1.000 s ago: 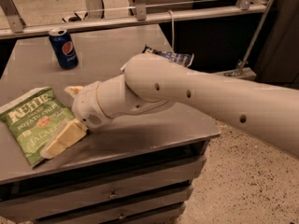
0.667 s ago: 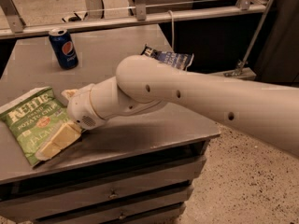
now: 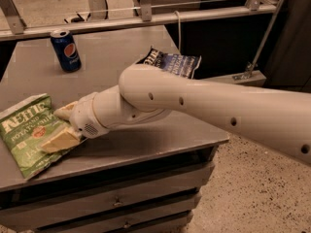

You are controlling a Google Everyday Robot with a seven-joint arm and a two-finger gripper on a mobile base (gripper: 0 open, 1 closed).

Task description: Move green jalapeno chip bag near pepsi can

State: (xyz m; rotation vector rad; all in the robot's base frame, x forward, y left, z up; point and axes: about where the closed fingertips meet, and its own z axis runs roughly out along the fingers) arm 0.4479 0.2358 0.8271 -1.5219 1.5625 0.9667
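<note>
Hand (image 3: pixel 52 130) at one green bag (image 3: pixel 23 136).

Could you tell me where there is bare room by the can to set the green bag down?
Bare table lies between the can and the blue bag, and between the can and the green bag. The front left is crowded: the open gripper is at the green bag.

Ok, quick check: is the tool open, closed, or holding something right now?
The tool: open, fingers spread at the right edge of the green jalapeno chip bag, not clamped on it.
</note>
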